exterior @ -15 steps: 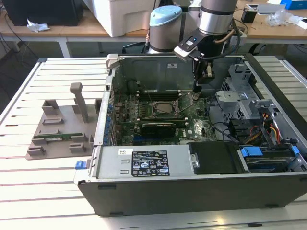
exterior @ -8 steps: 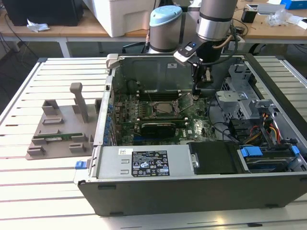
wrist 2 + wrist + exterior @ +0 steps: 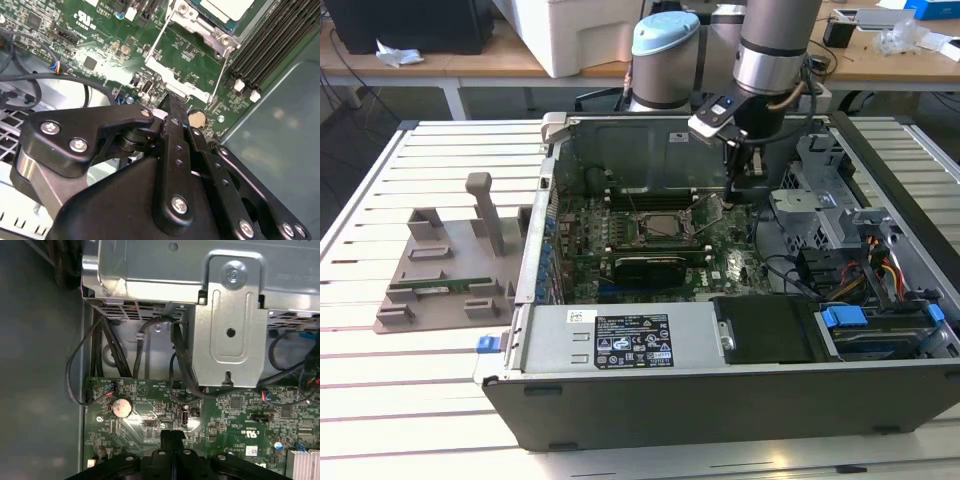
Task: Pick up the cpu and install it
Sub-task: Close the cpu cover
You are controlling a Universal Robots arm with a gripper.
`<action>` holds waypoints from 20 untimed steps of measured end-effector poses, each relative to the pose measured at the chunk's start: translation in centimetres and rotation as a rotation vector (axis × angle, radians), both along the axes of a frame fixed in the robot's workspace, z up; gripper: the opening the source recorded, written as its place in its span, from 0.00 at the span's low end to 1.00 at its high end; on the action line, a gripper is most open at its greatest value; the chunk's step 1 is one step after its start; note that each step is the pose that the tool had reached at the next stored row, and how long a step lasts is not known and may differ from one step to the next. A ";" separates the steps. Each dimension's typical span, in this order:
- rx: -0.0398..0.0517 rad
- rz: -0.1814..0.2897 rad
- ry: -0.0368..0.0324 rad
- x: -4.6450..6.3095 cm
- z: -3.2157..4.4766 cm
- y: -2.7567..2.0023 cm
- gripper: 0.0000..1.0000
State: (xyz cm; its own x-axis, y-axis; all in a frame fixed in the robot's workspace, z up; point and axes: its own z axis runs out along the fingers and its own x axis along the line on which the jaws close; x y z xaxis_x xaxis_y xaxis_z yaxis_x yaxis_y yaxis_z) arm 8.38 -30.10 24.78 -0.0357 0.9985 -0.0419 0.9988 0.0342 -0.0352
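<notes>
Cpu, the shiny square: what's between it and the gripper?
In the second wrist view, a stretch of green motherboard and the silver socket frame lie between the gripper and the cpu.

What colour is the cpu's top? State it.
Pale silvery; the cpu shows best in the second wrist view.
</notes>
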 end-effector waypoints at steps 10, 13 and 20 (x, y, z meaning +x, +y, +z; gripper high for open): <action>-0.0001 0.000 -0.0002 -1.8 -0.42 0.00 0.11; -0.0001 0.000 -0.0002 -2.3 -0.43 0.01 0.11; -0.0001 0.000 -0.0002 -3.3 -0.43 0.01 0.11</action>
